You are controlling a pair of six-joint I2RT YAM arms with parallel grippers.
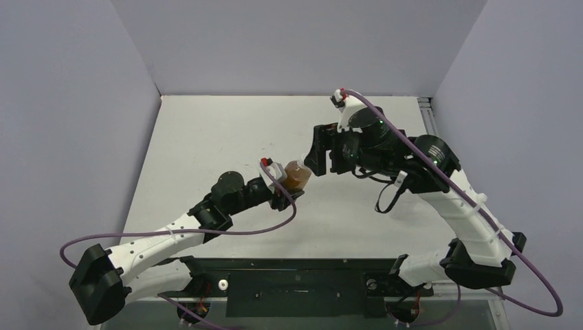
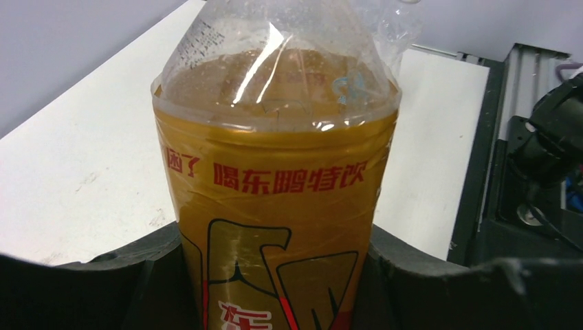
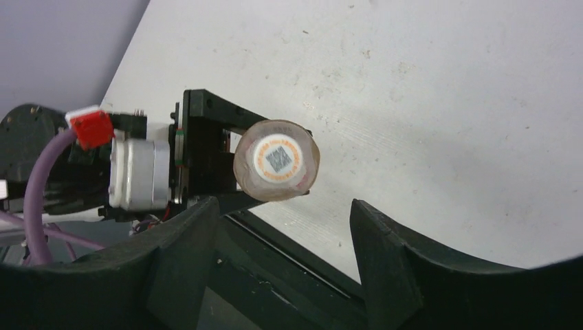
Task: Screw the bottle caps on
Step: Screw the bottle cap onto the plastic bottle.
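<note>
Amber bottle clamped on the left, capped end facing the spread right gripper.

The left gripper (image 1: 287, 192) is closed on the lower body of the bottle (image 2: 275, 206), its black jaws pressed against both sides of the yellow label with red characters. The clear shoulder above the label is beaded with droplets over the amber liquid. In the top view the bottle is held above the middle of the white table (image 1: 206, 137), tilted with its neck towards the right arm. A cap (image 3: 277, 159), white with an orange ring and a small printed code, sits on the neck and faces the right wrist camera end-on. How tightly it is screwed on cannot be told. The right gripper (image 3: 283, 206) hangs just beside that end with its jaws spread wide, one on each side, touching neither cap nor bottle.
</note>
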